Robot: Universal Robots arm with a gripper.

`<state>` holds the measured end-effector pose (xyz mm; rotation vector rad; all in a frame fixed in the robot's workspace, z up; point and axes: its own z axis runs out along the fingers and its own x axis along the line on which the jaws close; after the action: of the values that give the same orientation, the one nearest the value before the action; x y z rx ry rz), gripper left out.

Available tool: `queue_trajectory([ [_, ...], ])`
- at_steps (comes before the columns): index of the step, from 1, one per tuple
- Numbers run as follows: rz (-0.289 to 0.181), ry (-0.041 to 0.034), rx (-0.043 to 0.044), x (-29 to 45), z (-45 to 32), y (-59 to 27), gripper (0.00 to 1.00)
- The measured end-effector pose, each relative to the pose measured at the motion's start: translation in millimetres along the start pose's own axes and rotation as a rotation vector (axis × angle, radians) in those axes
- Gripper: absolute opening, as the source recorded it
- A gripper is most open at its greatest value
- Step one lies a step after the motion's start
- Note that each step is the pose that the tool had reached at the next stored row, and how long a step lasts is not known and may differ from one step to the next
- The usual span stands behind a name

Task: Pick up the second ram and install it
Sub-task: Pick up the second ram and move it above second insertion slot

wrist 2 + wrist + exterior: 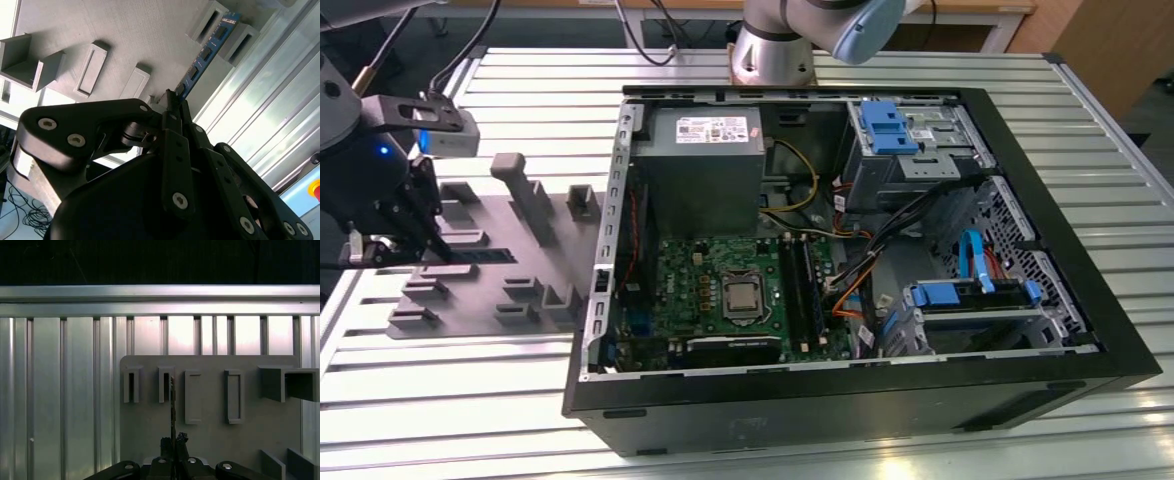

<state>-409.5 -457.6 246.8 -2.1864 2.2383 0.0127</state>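
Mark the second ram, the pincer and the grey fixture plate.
second ram (pixel 209 50), second wrist view, mid-board on the chips.
pincer (pixel 173 99), second wrist view, between fingertips at the stick's end.
grey fixture plate (pixel 210 440), first wrist view, bare flat surface.

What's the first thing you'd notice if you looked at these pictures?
The big open computer case fills the middle of the exterior view, with its green circuit board showing inside. In the second wrist view, the black end effector pinches one end of a thin memory stick, whose far end sits between grey blocks on a grey plate.
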Motion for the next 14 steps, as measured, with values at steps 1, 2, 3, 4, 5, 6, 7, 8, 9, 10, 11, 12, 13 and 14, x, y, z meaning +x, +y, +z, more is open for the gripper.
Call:
queue_trajectory([
  [1, 0.0, 0.0, 0.0, 0.0, -0.2, 0.0, 0.14],
  [2, 0.0, 0.0, 0.0, 0.0, -0.4, 0.0, 0.14],
  [3, 0.0, 0.0, 0.0, 0.0, -0.6, 0.0, 0.14],
  [4, 0.0, 0.0, 0.0, 0.0, -0.8, 0.0, 0.14],
  [5, 0.0, 0.0, 0.0, 0.0, -1.0, 0.0, 0.14],
  [6, 0.0, 0.0, 0.0, 0.0, -1.2, 0.0, 0.14],
  [7, 0.0, 0.0, 0.0, 0.0, -1.4, 0.0, 0.14],
  [8, 0.0, 0.0, 0.0, 0.0, -1.6, 0.0, 0.14],
  [9, 0.0, 0.0, 0.0, 0.0, -1.9, 0.0, 0.14],
  [10, 0.0, 0.0, 0.0, 0.0, -2.1, 0.0, 0.14],
  [11, 0.0, 0.0, 0.0, 0.0, -2.3, 0.0, 0.14],
  [12, 0.0, 0.0, 0.0, 0.0, -2.5, 0.0, 0.14],
  [13, 0.0, 0.0001, 0.0, -0.1, -2.8, 0.0, 0.14],
  [14, 0.0, 0.0, 0.0, -0.1, -2.9, 0.0, 0.14],
])
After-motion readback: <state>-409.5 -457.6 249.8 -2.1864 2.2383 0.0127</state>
